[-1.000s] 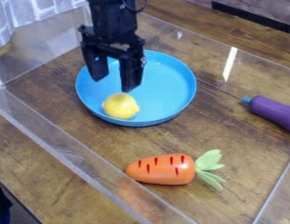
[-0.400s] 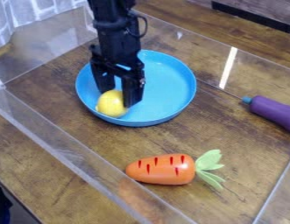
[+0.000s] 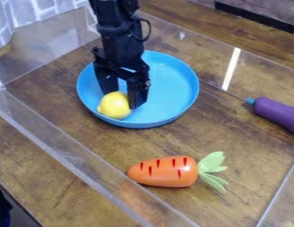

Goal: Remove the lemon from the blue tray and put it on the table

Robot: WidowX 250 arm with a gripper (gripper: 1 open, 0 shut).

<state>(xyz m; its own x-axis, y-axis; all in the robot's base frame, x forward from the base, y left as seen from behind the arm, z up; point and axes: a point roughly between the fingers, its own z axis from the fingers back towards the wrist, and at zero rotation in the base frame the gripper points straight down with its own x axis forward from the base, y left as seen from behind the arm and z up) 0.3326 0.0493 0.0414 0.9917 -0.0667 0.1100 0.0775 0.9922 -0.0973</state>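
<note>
You had the gripper (image 3: 119,91) pointing straight down into the blue tray (image 3: 173,91), its jaws spread wide on either side of the lemon (image 3: 112,105). The lemon sat in the tray's near-left part, ungripped, on the table (image 3: 66,177).

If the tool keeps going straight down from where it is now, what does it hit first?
Most likely the lemon, which sits between the open tool's fingers, or the blue tray floor just beneath; depth is unclear.

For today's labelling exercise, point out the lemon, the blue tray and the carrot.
lemon (image 3: 112,105), camera view, on its yellow front.
blue tray (image 3: 173,89), camera view, on bare floor right of the gripper.
carrot (image 3: 162,171), camera view, on its orange body.
</note>
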